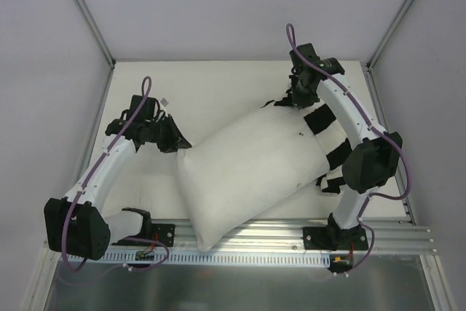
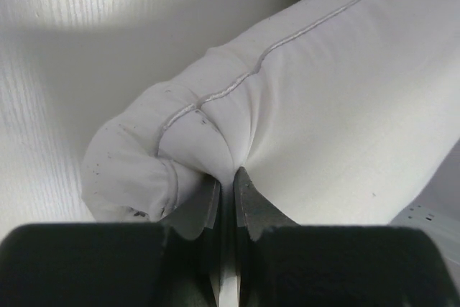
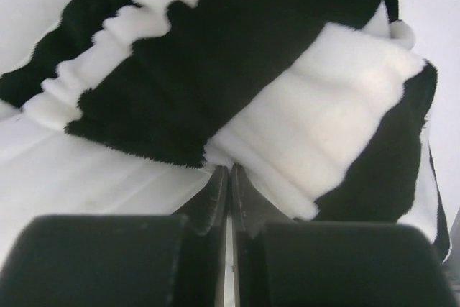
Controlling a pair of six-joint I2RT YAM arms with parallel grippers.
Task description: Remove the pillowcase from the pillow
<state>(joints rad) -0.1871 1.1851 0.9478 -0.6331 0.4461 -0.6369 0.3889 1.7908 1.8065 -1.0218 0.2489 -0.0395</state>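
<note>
The plain white pillow (image 1: 247, 172) lies slantwise across the table. The black-and-white striped pillowcase (image 1: 325, 127) is bunched over its far right end only. My left gripper (image 1: 177, 141) is at the pillow's bare left corner. In the left wrist view this gripper (image 2: 228, 175) is shut on a pinched fold of the pillow (image 2: 338, 120). My right gripper (image 1: 298, 97) is at the far right end. Close up, that gripper (image 3: 230, 170) is shut just beside the fuzzy edge of the pillowcase (image 3: 287, 70), and the pillow (image 3: 86, 174) shows white beneath.
An aluminium rail (image 1: 291, 242) runs along the near edge, holding both arm bases. Grey walls with slanted metal posts (image 1: 84, 9) enclose the white table (image 1: 211, 89). The pillow's near corner overhangs the rail.
</note>
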